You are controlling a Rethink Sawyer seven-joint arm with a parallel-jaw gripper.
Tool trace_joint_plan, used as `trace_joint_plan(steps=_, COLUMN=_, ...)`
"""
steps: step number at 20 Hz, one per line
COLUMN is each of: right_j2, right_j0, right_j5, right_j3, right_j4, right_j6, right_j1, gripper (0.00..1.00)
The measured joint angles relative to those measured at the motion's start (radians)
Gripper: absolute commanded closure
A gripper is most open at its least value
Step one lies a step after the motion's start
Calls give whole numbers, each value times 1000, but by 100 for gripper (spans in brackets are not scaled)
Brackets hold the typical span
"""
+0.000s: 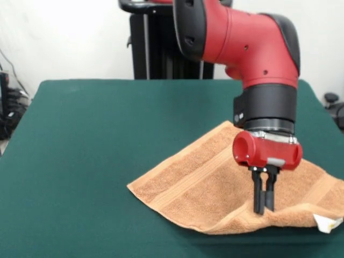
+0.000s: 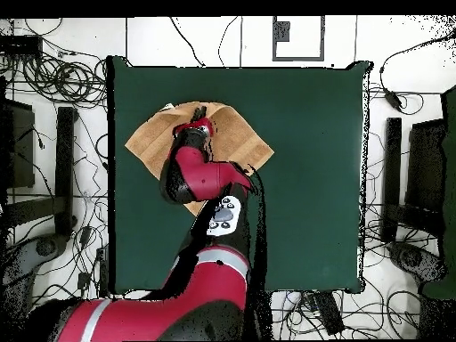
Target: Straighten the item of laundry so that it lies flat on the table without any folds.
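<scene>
We see the orange-tan terry hand towel [image 1: 215,188] lying on the dark green counter [image 1: 80,161], toward the near right part of it in the front view, close to the front edge; it is not flat, since its near edge is doubled over into a thick rolled fold, and a small white tag [image 1: 325,223] pokes out at the right end. The red and black arm [image 1: 252,48] comes down over the cloth, and the hand [image 1: 264,208] is tilted with its two dark fingers [image 1: 258,193] close together, tips down at the fold; whether they pinch a layer of terry or merely touch it we cannot tell from either view. We judge the towel to be light, soft and limp, with a grippy pile; it will drape and drag rather than slide stiffly, and the felt-like top may hold it back. The best hold, in our judgement, is the top layer alone at the folded edge or a free corner near the tag, taken thinly so the under layer stays down.
</scene>
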Motion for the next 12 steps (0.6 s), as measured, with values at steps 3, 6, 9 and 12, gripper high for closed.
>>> trace_joint_plan(steps=3, right_j2=-9, right_j0=12, right_j5=-84, right_j3=0, right_j4=36, right_j6=0, right_j1=33, gripper=100)
trace_joint_plan(steps=6, right_j2=-18, right_j0=19, right_j5=-139, right_j3=2, right_j4=63, right_j6=0, right_j1=58, gripper=100)
trace_joint_plan(steps=9, right_j2=-25, right_j0=27, right_j5=-172, right_j3=6, right_j4=92, right_j6=0, right_j1=82, gripper=100)
trace_joint_plan(steps=12, right_j2=-24, right_j0=35, right_j5=-173, right_j3=8, right_j4=107, right_j6=0, right_j1=87, gripper=0)
